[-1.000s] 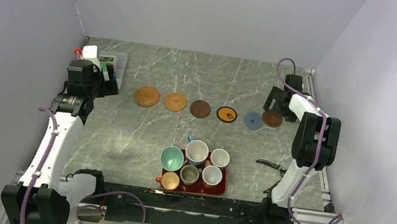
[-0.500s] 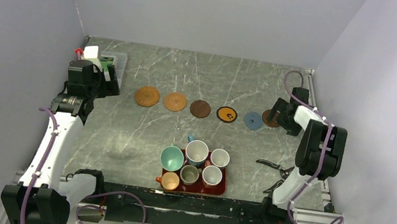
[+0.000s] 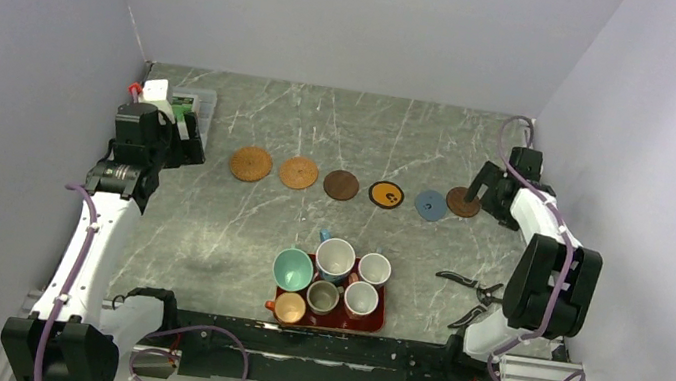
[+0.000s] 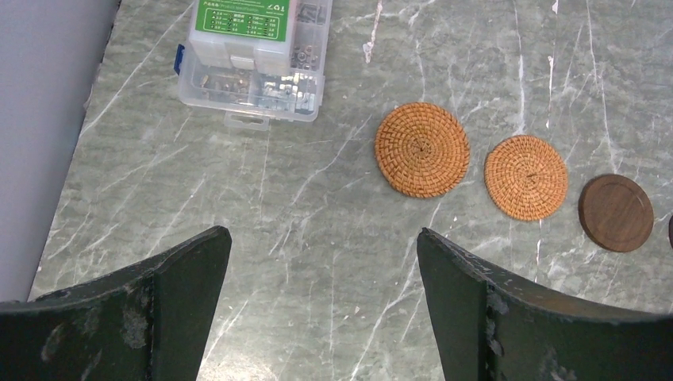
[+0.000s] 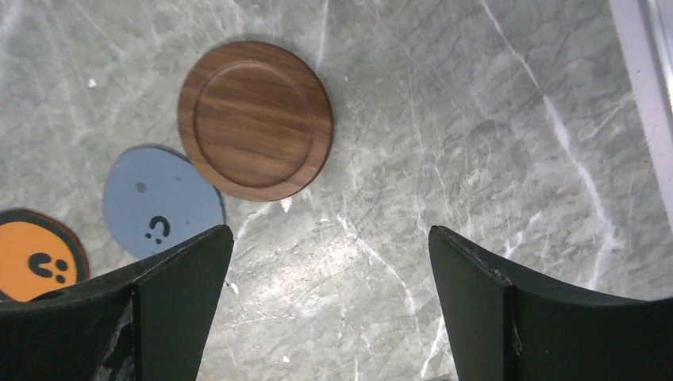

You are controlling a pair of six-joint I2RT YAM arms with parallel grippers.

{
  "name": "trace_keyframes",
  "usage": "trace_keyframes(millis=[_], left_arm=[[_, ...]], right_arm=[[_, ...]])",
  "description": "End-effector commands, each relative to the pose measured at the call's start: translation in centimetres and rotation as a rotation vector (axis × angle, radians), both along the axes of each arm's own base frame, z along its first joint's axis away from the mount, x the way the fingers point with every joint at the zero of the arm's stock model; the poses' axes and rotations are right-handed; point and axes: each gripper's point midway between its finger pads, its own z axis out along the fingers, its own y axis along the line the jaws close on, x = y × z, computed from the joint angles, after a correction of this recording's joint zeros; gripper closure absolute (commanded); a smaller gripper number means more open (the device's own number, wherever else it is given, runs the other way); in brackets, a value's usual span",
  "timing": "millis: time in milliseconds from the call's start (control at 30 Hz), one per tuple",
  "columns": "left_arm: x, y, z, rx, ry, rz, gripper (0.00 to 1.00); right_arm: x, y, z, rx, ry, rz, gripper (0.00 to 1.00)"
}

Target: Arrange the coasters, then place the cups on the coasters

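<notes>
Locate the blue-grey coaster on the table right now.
In the top view, the blue-grey coaster lies toward the right end of the coaster row, between the black-and-orange coaster on its left and the dark brown coaster on its right, whose edge meets it.

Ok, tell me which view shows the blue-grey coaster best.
The right wrist view: the blue-grey coaster is close, its dark printed marks clear, with the brown wooden coaster against its edge. The top external view shows it small, in the row. The left wrist view misses it.

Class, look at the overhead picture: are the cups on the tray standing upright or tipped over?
Upright: all six cups show round open mouths facing up, standing together on the red tray.
</notes>
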Motion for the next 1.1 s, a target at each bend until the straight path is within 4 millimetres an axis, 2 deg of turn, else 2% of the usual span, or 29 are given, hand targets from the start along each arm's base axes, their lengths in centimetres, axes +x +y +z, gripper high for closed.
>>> trace_keyframes(millis=[0,100,300,433,600,833,1067], left_arm=[[0.1,-0.1,1.6,-0.007,-0.045,-0.006,0.06],[0.0,0.0,1.7,0.000,-0.051,-0.005,0.06],[-0.2,0.0,1.8,0.004,-0.054,-0.007,0.06],[0.0,0.0,1.6,0.003,-0.048,-0.008,0.06],[0.0,-0.1,1.3,-0.002,-0.031,-0.015,0.06],[0.1,0.0,1.1,0.003,-0.030,-0.010,0.06],[0.1,0.1,0.8,0.007,-0.025,-0.008,0.06]], right_arm=[[2.0,0.6,3.9,-0.029,-0.065,0.044,0.00],[3.3,0.9,4.6,-0.078,-0.056,0.067,0.00],[7.0,2.6,5.4,-0.092,-0.054,0.145,0.00],[8.8,3.1,5.0,-0.105,-0.040,0.185,0.00],[10.3,2.7,3.6,-0.138,-0.012,0.211,0.00],[11.8,2.5,0.3,-0.136,0.064,0.226,0.00],[11.7,2.6,-2.4,-0.132,0.117,0.253,0.02]])
